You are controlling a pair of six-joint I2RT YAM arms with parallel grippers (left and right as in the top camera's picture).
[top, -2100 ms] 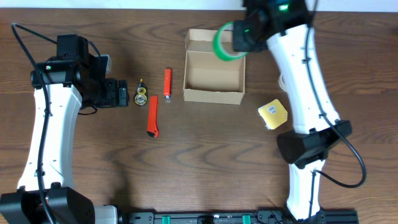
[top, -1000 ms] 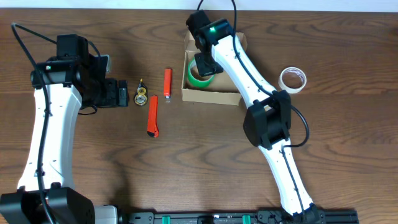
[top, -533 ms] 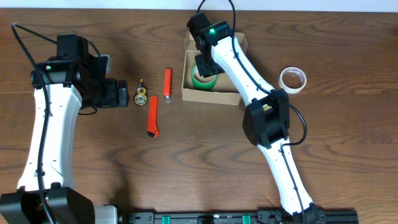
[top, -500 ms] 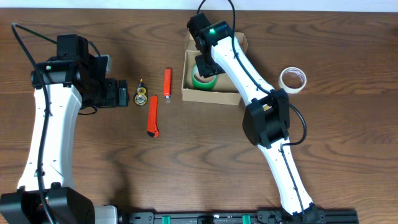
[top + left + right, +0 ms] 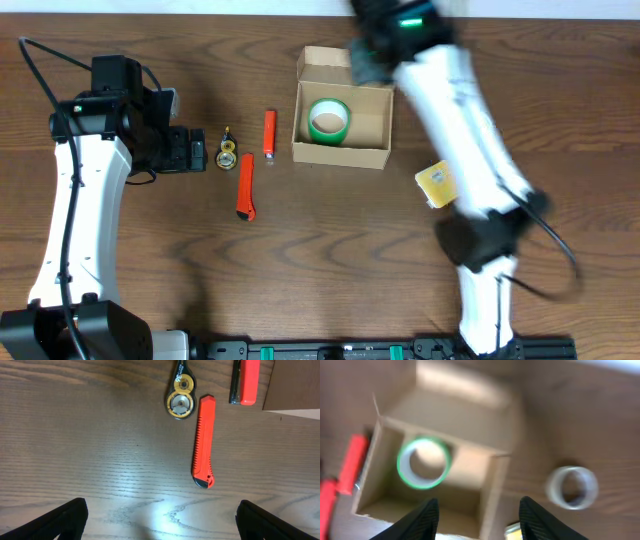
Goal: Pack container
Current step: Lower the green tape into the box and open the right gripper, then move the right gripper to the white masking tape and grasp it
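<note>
**Fig. Box part-filled; R arm above it.** The container (image 5: 343,150) sits at 12 o'clock of table centre, top open, flap upright on its 12 o'clock edge. A green tape roll (image 5: 327,120) lies flat inside, toward the 9 o'clock wall.

The right gripper (image 5: 479,505) hangs over the box w/ fingers spread and nothing between them. The left gripper (image 5: 162,510) is likewise wide apart and empty, over bare table (image 5: 90,450) at 9 o'clock of the box.

**Risks (judged).**
- R arm is motion-blurred overhead. A low pass could clip the flap or a wall and shove the light box.
- The orange cutter (image 5: 246,186), at 8 o'clock of the box, lies flat, so fingers may skid on the wood before they pinch it.
- It is long vs. the free floor, so it could bridge the roll and sit proud.
- The white tape roll (image 5: 571,487), at 3 o'clock of the box, may roll if tipped on edge.

**Materials/shapes.**
- Box: matte brown cardboard, rectangular.
- Rolls: rings, one w/ a green rim, one pale.
- Cutter: ribbed orange plastic, slim bar.
- Small red bar (image 5: 248,380).
- Black tool w/ brass-coloured disc (image 5: 180,402).
- Yellow square item (image 5: 437,183), at 4 o'clock of the box.
- Table: dark grained wood, slight sheen.
</note>
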